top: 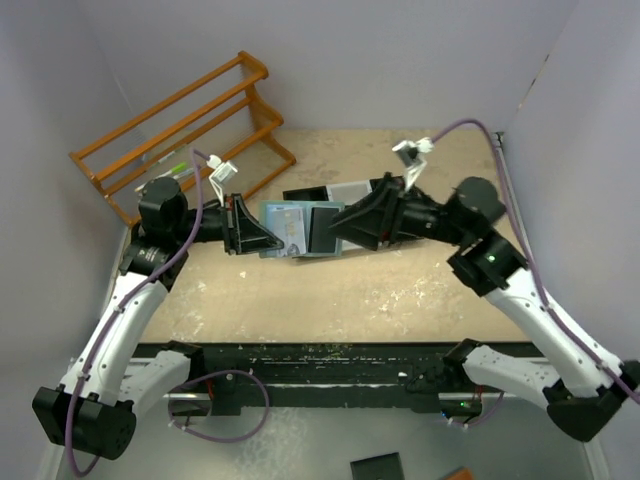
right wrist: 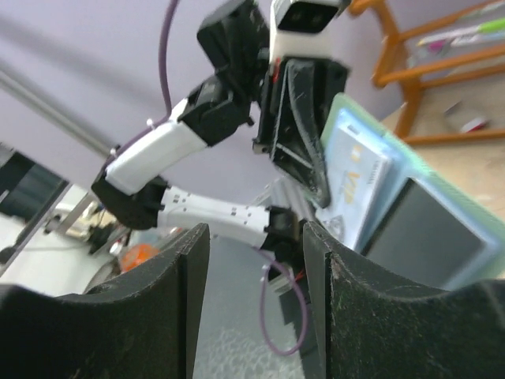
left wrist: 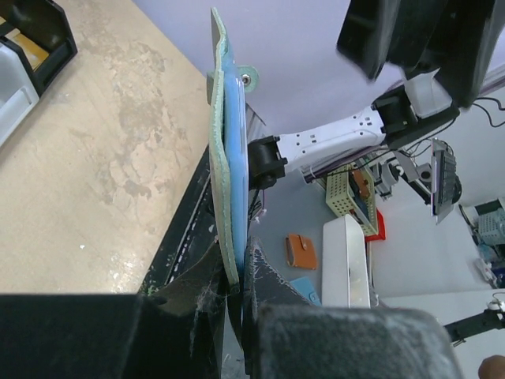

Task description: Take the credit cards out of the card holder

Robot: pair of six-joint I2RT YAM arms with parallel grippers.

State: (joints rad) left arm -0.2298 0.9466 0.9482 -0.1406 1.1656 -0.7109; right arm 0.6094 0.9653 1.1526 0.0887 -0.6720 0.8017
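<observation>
Above the table [top: 400, 290], my left gripper [top: 258, 236] is clamped on the open card holder [top: 300, 232]. Its wrist view shows that holder edge-on; the right wrist view shows credit cards [right wrist: 359, 170] in the slots, my right gripper [right wrist: 256, 304] spread apart, holding nothing.

No word, number or brand but "VIP" can be read in any view. The pale blue-and-white plastic card [right wrist: 359, 166], tucked in the light blue inside of the teal-green bifold card holder [right wrist: 394, 181], carries yellowish marks in the right wrist view, and they read "VIP". In the top view its faint print is too small to read. The dark grey plastic card [right wrist: 426, 233] beside it shows a plain face.
</observation>
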